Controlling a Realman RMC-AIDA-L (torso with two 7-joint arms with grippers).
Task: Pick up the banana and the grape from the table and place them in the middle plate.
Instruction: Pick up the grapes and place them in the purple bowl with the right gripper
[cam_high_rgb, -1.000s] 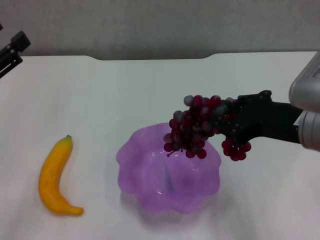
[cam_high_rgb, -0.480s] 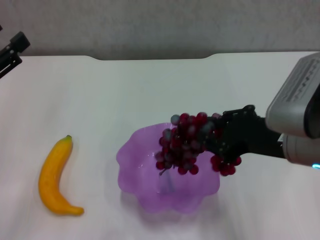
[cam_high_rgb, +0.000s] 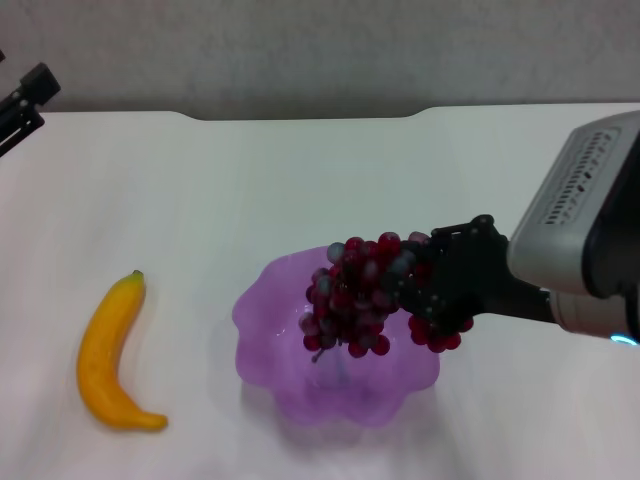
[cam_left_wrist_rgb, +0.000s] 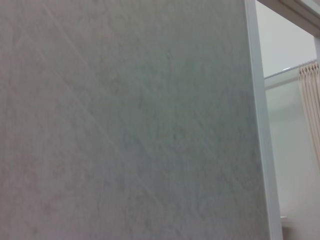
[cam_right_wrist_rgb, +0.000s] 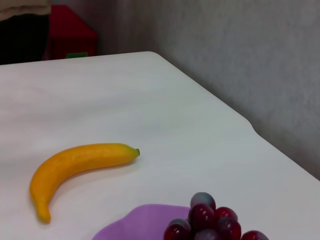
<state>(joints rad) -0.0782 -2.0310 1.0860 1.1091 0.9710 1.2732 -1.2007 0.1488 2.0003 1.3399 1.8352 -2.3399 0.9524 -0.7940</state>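
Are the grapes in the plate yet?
Not yet. The grape hangs above the middle plate, held by the right end effector.

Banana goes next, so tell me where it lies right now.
In the head view the banana lies flat on the table at the robot's left, apart from the purple plate, its dark tip pointing away from the robot.

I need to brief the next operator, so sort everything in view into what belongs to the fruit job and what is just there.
Part of the job:
- grape, held in the right gripper over the plate
- middle plate
- banana, on the table

Just there:
- red box, beyond the table's edge in the right wrist view
- left gripper, parked at the table's far left
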